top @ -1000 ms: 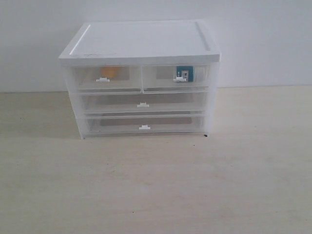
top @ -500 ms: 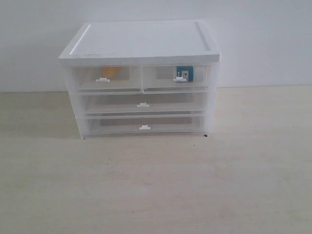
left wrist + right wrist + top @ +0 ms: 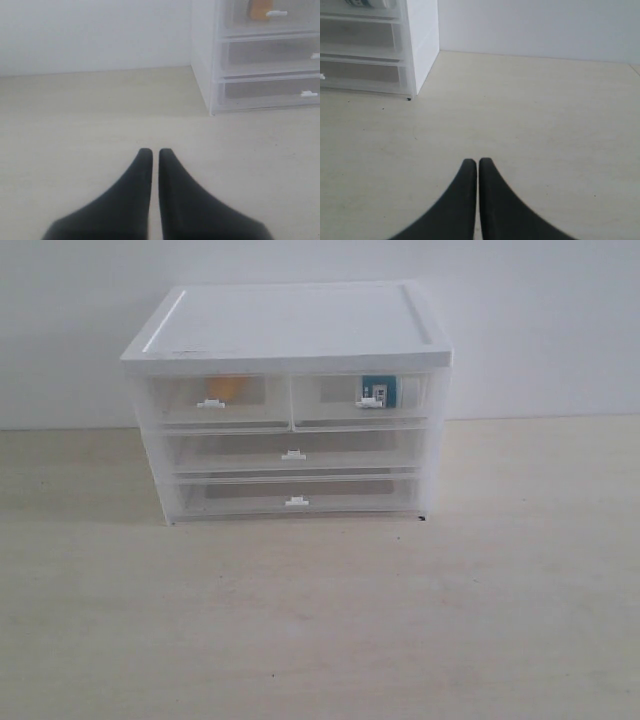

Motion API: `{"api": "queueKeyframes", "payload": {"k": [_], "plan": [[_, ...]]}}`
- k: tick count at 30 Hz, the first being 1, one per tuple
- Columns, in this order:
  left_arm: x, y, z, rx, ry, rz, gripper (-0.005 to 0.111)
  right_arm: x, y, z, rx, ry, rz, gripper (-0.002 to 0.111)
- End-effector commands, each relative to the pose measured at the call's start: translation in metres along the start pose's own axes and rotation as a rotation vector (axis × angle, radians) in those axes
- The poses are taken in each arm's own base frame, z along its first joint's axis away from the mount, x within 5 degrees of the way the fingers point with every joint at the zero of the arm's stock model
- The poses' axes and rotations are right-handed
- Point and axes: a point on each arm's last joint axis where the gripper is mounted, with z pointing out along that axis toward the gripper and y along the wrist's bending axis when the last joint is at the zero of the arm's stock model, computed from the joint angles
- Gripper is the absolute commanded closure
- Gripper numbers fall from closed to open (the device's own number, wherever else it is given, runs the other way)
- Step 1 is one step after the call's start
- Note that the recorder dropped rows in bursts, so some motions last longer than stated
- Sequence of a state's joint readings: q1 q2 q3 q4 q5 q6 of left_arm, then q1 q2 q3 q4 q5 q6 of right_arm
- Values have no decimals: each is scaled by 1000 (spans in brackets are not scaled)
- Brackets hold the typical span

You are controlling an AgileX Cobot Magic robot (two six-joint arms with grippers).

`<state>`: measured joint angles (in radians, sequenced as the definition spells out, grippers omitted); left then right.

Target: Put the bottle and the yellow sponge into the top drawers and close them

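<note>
Small plastic drawer cabinet (image 3: 290, 330) on a pale wood-grain table (image 3: 320, 640), with both top drawers pushed shut.

Shows a boxy frame under a flat, opaque white lid with a raised rim, fronted by translucent, faintly frosted drawers, each with a small white tab handle. Holds the yellow sponge (image 3: 226, 387), an orange-yellow block, behind the front of the left top drawer (image 3: 180, 400), and the bottle (image 3: 379, 390), with its teal-blue label, behind the front of the right top drawer (image 3: 330, 400). Below these, two full-width drawers, also shut. Well apart from the cabinet, reaching out over the table: left gripper (image 3: 151, 152) and right gripper (image 3: 478, 162), each a pair of smooth matte black fingers curving to narrow rounded tips, closed together and grasping nothing.
</note>
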<state>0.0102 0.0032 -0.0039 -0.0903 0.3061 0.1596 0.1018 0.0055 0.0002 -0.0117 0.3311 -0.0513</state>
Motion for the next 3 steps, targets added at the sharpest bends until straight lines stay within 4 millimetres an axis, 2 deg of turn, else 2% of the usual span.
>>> {"api": "queueKeyframes", "payload": {"k": [1,3], "plan": [[1,0,0,-3,0,8,103,-1,0,0,2,-11,-8,108],[1,0,0,-4,-2,8,103,-1,0,0,2,-11,-8,108]]}}
